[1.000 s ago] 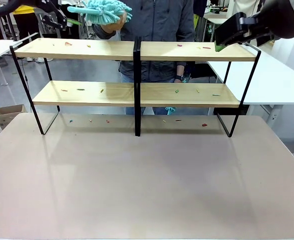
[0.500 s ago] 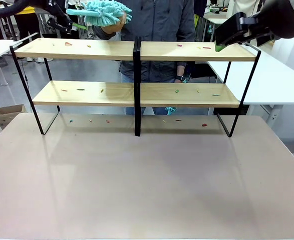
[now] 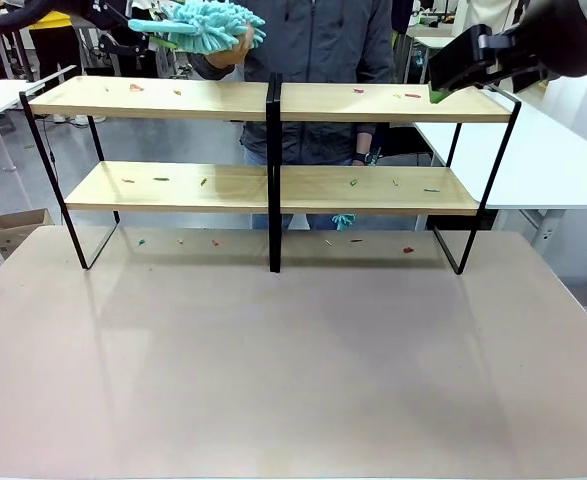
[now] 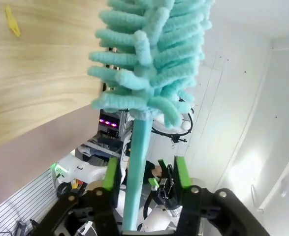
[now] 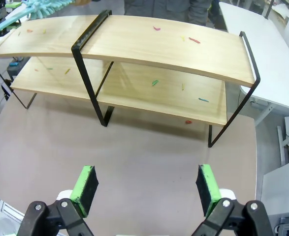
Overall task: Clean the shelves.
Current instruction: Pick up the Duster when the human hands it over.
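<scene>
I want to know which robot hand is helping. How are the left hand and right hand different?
The left hand has the teal duster handle between its fingers, not squeezed yet; the right hand has nothing between its. The left hand is above the shelves at their left end; the right hand is by their right end. Both are open, black with green pads.

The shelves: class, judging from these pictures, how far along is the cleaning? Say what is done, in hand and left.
Done: nothing; coloured scraps lie on the top board, the lower board and the table beneath. In hand: the person's hand holds out a teal duster, its handle between the left gripper's open jaws, not yet clamped. The right gripper hangs open. Left: gripping, then sweeping the shelves.
</scene>
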Robot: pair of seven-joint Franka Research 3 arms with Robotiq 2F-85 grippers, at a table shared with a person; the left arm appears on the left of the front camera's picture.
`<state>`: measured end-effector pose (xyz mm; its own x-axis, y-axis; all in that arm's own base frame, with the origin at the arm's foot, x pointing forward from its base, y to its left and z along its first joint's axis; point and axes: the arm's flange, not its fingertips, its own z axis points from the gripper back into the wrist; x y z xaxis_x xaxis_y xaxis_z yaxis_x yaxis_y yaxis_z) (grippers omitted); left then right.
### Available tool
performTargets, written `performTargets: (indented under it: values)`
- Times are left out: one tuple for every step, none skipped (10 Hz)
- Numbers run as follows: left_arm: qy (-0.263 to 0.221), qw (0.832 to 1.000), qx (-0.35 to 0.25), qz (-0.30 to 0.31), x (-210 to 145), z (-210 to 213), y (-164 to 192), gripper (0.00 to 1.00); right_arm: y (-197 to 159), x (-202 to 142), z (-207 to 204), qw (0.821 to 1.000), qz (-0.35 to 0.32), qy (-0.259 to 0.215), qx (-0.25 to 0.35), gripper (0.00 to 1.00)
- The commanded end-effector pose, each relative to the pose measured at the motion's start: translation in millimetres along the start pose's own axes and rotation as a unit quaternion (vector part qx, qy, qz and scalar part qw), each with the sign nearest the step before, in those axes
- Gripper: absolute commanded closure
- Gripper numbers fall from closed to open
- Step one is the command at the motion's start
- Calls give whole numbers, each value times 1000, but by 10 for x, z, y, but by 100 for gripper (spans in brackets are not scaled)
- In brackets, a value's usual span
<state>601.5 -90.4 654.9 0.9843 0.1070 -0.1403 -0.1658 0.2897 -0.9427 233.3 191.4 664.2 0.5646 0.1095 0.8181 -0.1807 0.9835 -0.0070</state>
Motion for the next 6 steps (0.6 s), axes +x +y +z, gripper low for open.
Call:
performTargets:
  values:
    - [-11,1000,9,-8,-98,-69,22,100,6,5,3,1000,0,-1,1,0]
    - [-13,1000,11,-9,-94,-76,22,96,6,5,3,1000,0,-1,1,0]
    - [-5,1000,9,-11,-86,-77,26,100,6,5,3,1000,0,-1,1,0]
    - [-6,1000,10,-12,-87,-80,25,100,6,5,3,1000,0,-1,1,0]
    - [-8,1000,10,-14,-94,-76,20,100,6,5,3,1000,0,-1,1,0]
    - [-16,1000,13,-21,-129,-41,14,100,6,5,3,1000,0,-1,1,0]
